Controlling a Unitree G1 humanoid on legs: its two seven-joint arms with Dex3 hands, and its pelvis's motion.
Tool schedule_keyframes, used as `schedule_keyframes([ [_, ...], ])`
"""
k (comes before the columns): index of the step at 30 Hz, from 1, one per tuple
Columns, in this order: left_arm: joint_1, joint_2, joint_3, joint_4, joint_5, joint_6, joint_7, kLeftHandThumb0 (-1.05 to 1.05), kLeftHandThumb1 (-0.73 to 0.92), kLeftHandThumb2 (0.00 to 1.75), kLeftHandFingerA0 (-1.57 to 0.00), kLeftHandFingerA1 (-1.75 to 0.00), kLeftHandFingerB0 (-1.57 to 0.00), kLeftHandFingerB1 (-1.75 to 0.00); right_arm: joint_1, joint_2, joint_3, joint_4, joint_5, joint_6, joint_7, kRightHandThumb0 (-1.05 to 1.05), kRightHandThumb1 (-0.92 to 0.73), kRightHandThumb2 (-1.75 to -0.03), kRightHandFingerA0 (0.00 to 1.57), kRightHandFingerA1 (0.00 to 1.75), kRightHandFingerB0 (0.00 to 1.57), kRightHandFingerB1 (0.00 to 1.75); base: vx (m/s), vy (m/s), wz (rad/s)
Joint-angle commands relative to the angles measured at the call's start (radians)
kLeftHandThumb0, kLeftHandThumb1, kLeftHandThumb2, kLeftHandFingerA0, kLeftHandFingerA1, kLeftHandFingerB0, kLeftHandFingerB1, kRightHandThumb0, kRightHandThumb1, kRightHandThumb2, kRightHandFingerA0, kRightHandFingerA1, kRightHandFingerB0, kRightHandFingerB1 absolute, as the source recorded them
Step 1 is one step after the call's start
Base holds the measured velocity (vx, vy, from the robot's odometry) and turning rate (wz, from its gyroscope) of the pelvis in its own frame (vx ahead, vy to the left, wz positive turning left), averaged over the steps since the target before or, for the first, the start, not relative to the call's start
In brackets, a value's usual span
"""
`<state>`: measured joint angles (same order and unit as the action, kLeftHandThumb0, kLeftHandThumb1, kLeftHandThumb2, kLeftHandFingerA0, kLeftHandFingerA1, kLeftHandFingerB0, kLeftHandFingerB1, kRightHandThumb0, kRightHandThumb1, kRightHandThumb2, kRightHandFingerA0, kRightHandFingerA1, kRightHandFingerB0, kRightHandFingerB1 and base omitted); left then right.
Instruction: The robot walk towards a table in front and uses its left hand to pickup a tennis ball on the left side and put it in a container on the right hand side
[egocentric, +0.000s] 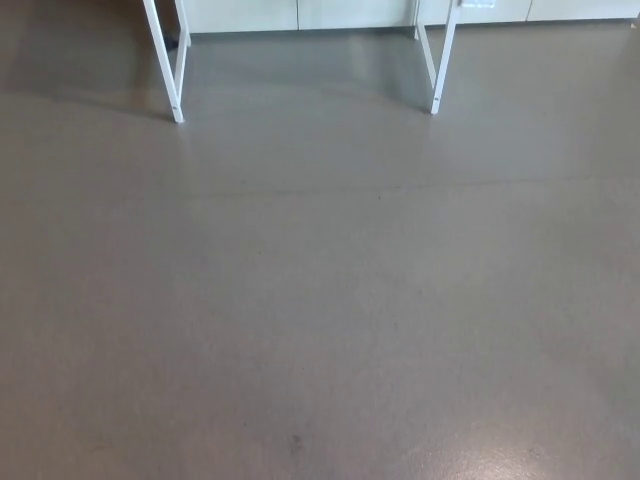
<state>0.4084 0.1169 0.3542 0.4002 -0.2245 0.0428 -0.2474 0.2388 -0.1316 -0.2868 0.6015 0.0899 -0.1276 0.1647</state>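
Observation:
Only the white legs of a table show at the top of the head view: a left leg (165, 60) and a right leg (442, 55). The tabletop lies above the picture's upper edge. No tennis ball and no container appear anywhere. Neither of my hands nor any arm enters the picture.
Grey floor (320, 300) fills nearly the whole picture, with a faint seam running across it (380, 190). A pale wall base or cabinet fronts (300, 14) run along the far edge behind the table legs.

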Motion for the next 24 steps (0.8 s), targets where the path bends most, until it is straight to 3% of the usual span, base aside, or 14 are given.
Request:
schedule_keyframes([
  [1,0.002,0.0,0.02,-0.017,-0.064,0.018,-0.042,-0.06,0.7,0.61,-0.17,-0.31,-0.1,-0.26,0.016,-0.003,-0.012,-0.014,0.03,-0.069,0.01,-0.49,-0.34,-0.66,0.33,0.96,0.12,0.79,0.0,0.0,0.0],
  [9,0.01,0.002,0.018,-0.029,-0.067,0.024,-0.044,-0.07,0.69,0.61,-0.2,-0.32,-0.12,-0.27,0.027,0.001,-0.007,-0.017,0.033,-0.079,0.004,-0.5,-0.33,-0.7,0.33,0.99,0.1,0.84,0.0,0.0,0.0],
  [10,0.009,0.002,0.016,-0.03,-0.064,0.024,-0.04,-0.06,0.69,0.61,-0.2,-0.32,-0.12,-0.27,0.016,-0.006,-0.006,0.01,0.024,-0.093,-0.004,-0.73,-0.33,-0.6,0.36,1.06,0.13,0.93,0.0,0.0,0.0],
  [13,0.007,0.004,0.012,-0.03,-0.06,0.025,-0.032,-0.06,0.69,0.61,-0.2,-0.32,-0.12,-0.27,-0.002,-0.017,-0.004,0.061,0.01,-0.121,-0.014,-0.73,-0.33,-0.6,0.36,1.06,0.13,0.93,0.0,0.0,0.0],
  [14,0.007,0.006,0.012,-0.03,-0.063,0.026,-0.035,-0.05,0.69,0.61,-0.19,-0.32,-0.12,-0.27,-0.003,-0.017,-0.004,0.064,0.009,-0.119,-0.02,-0.8,-0.26,-0.82,0.45,0.92,0.21,0.77,0.19,0.026,-0.17],
  [20,0.01,0.008,0.009,-0.041,-0.066,0.025,-0.038,-0.06,0.7,0.61,-0.2,-0.32,-0.12,-0.27,0.003,-0.016,0.008,0.037,-0.002,-0.1,-0.043,-0.7,-0.24,-0.82,0.47,0.9,0.22,0.74,-0.04,-0.042,0.28],
  [24,0.005,0.007,0.01,-0.041,-0.072,0.035,-0.035,-0.03,0.7,0.61,-0.21,-0.32,-0.12,-0.27,0.016,-0.015,0.013,0.022,-0.004,-0.11,-0.046,-0.79,-0.25,-0.82,0.48,0.94,0.23,0.79,0.0,0.064,-0.04],
])
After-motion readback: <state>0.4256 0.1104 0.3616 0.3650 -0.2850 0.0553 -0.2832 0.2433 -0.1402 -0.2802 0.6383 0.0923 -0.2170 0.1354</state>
